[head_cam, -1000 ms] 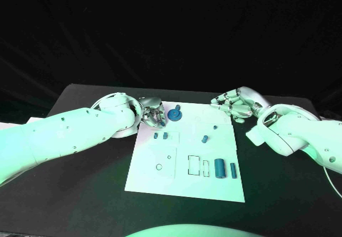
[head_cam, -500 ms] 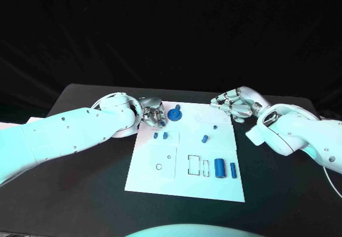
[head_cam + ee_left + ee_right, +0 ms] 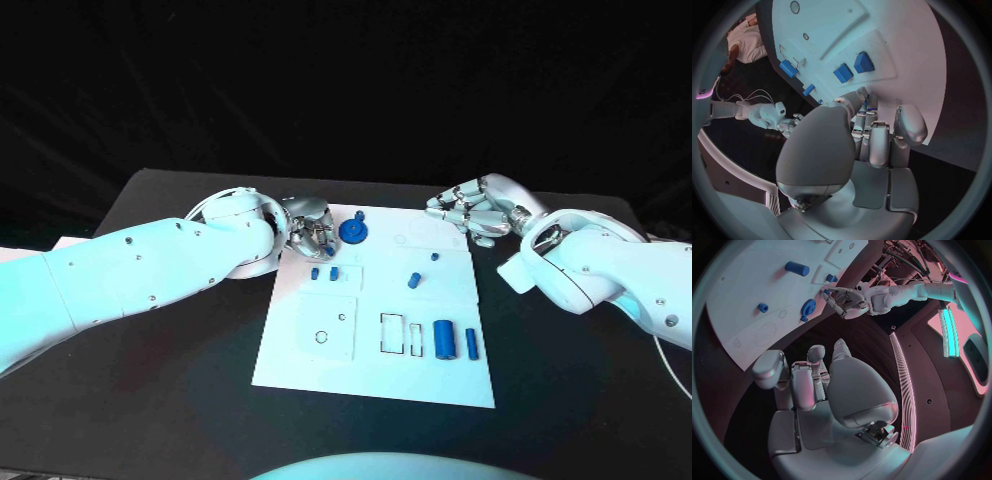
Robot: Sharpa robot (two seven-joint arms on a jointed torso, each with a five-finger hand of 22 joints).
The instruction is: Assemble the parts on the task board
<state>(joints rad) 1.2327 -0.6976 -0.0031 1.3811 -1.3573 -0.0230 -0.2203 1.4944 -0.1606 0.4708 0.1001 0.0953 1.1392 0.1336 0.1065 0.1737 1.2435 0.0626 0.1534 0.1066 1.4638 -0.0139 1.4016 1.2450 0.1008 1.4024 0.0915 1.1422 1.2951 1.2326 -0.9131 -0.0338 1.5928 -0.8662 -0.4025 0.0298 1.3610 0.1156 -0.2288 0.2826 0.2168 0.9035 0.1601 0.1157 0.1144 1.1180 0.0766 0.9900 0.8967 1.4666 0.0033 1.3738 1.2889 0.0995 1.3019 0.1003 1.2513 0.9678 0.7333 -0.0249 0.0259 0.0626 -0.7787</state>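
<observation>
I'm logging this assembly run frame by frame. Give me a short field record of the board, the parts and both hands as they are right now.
surface: black table
task board: white plate, lying flat in the middle
gear part: blue gear at the board's far edge, beside the left hand
other parts: two blue cylinders lying near the board's right edge
left hand: fingers curled in, at the board's far left corner, holding a small blue part
right hand: fingers curled in, at the board's far right corner, nothing in it

Black table is carrying the white task board at its middle. The board is lying flat, long side running away from the robot. Small blue parts are sitting on it.
</observation>
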